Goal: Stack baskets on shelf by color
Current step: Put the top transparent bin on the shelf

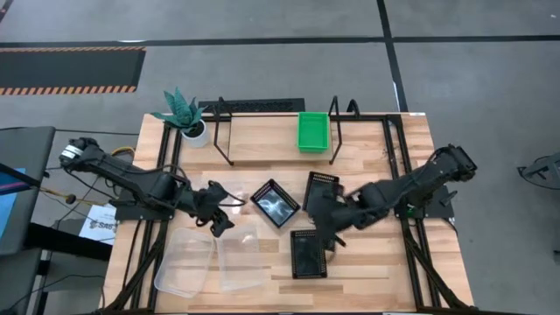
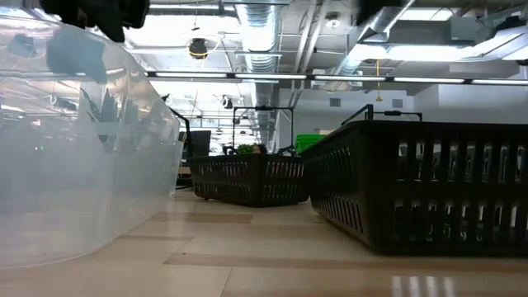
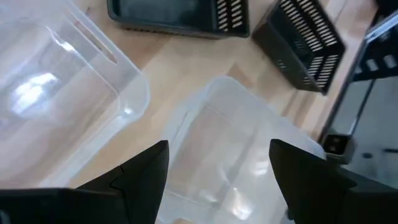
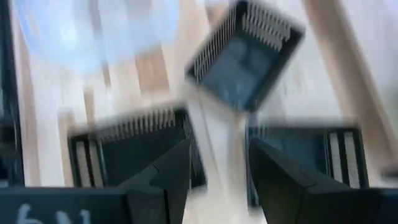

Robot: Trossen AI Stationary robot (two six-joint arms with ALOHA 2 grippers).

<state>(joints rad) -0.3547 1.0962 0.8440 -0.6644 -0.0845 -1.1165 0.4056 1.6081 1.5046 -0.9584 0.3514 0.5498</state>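
Both arms are dark, near-black, built from jointed segments. In the high view, the left arm [image 1: 131, 179] occupies the left centre of the frame and carries a silver-grey round end cap at its base in the far left. The right arm [image 1: 411, 185] occupies the right centre, with blocky black housings. Thin dark cables run along both arms. Each wrist view shows two broad, matte black, wedge-shaped fingers [image 3: 144, 177] [image 4: 168, 171] at the bottom of the frame.

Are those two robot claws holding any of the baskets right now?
No. The left gripper hangs open above a clear basket; the right gripper is open over the black baskets.
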